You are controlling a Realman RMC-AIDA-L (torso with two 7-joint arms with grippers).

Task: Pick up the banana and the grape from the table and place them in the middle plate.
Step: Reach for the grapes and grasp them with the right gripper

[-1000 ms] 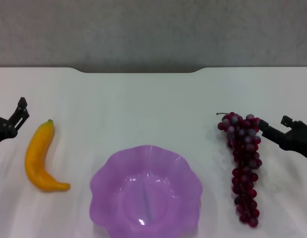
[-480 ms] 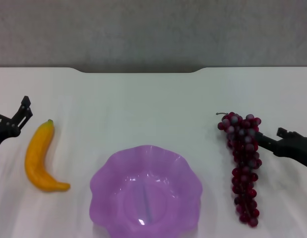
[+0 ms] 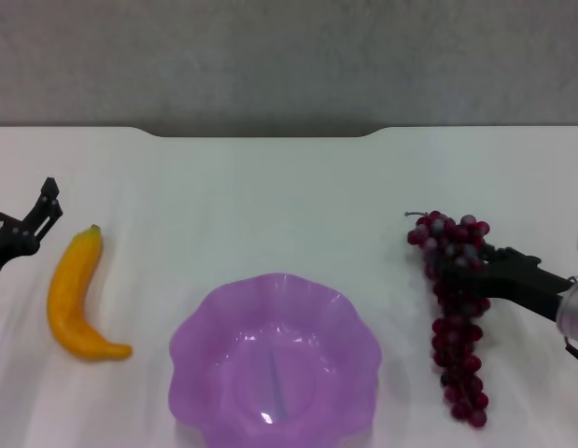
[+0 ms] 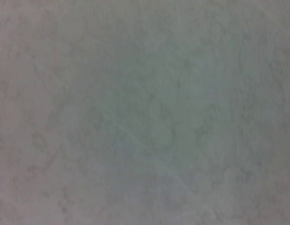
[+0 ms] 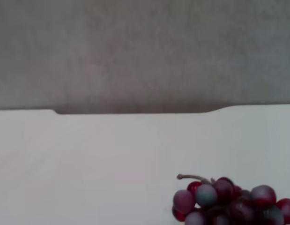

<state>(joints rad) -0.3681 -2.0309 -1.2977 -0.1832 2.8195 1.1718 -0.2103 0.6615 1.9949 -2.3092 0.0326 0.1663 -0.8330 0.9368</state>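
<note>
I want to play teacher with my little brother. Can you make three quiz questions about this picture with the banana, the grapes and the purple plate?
1. True or false: the banana already lies in the middle plate.
2. Which gripper reaches onto the grape? A) left gripper B) right gripper
3. Fill in: the banana lies on the white ____.

Key
1. False; it lies beside the plate, which holds no fruit.
2. B; the left gripper is near the banana's stem end, apart from it.
3. table
</note>
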